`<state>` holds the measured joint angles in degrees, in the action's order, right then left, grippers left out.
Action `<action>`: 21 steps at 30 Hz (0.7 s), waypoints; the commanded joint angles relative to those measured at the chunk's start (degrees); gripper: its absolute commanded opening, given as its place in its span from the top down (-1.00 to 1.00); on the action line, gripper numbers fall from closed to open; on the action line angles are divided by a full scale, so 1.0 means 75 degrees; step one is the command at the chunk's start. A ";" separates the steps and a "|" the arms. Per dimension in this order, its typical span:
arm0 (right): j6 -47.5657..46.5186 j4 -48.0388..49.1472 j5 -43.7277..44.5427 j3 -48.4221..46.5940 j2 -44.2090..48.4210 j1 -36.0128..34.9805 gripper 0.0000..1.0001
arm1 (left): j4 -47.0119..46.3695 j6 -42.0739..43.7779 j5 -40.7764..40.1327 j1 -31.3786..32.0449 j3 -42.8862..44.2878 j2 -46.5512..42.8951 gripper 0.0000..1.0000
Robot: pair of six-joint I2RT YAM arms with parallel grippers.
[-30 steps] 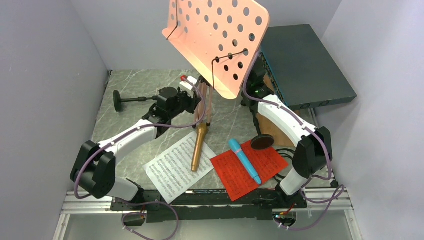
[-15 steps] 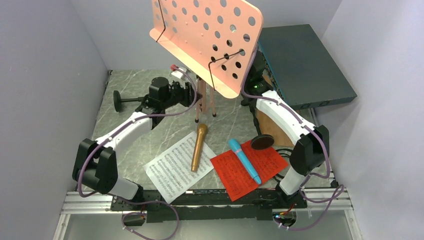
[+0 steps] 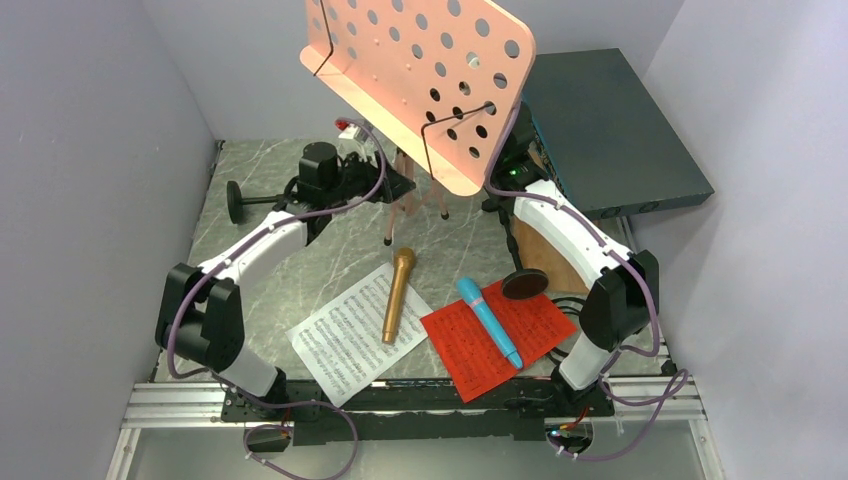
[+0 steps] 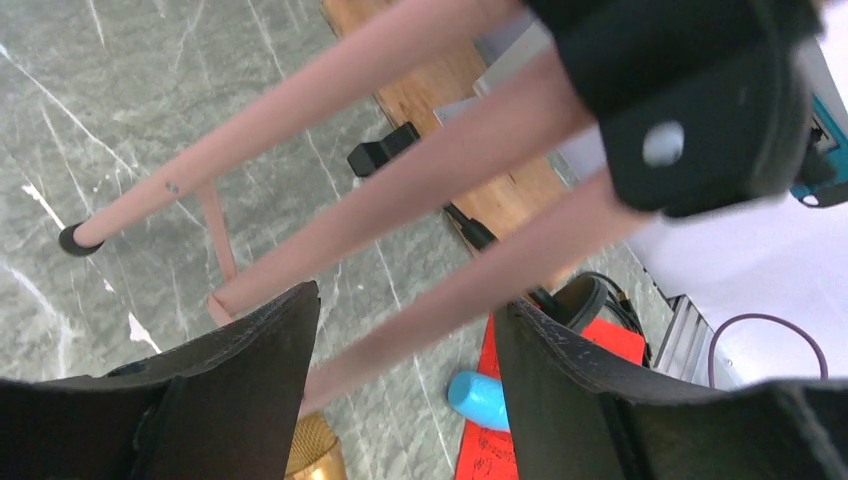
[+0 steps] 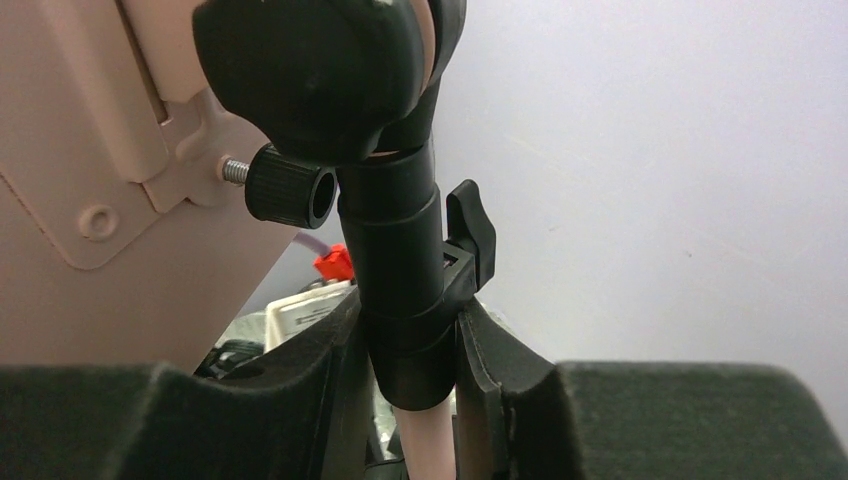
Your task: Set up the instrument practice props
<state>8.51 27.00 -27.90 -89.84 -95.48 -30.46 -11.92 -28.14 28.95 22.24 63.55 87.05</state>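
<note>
Right now our right gripper (image 5: 405,335) is clamping the black collar (image 5: 395,250) of the stand. The pink music desk (image 5: 70,120) is sitting directly above its fingers, so this one grip is steadying a top-heavy load. Our left gripper (image 4: 405,305) is standing with its jaws apart. The pink tripod legs (image 4: 430,170) are fanning out just beyond its fingers, one running into the gap, and we cannot tell whether it is touching either finger. Nor can we tell whether every foot is bearing on the table (image 4: 100,120). If the right grip is loosening too early, we are risking the desk tipping. The legs could then be sweeping into the gold microphone (image 4: 315,450) just below the left fingers, or the blue microphone (image 4: 480,395) beside it.
</note>
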 commanded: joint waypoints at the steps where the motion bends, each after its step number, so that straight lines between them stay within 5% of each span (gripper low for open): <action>1: 0.0110 0.2604 -0.0134 -0.1051 0.0625 0.0018 1.00 | 0.0034 0.0174 0.0288 0.0089 0.0787 0.0348 -0.37; 21: -0.0057 0.1972 -0.0026 -0.2318 -0.0101 0.0053 1.00 | 0.3389 0.1124 0.1798 -0.1036 0.1752 0.1065 -0.05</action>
<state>8.69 26.55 -30.74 -100.27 -98.85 -30.39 6.70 -22.68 37.17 15.05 73.25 93.34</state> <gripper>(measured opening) 0.317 0.553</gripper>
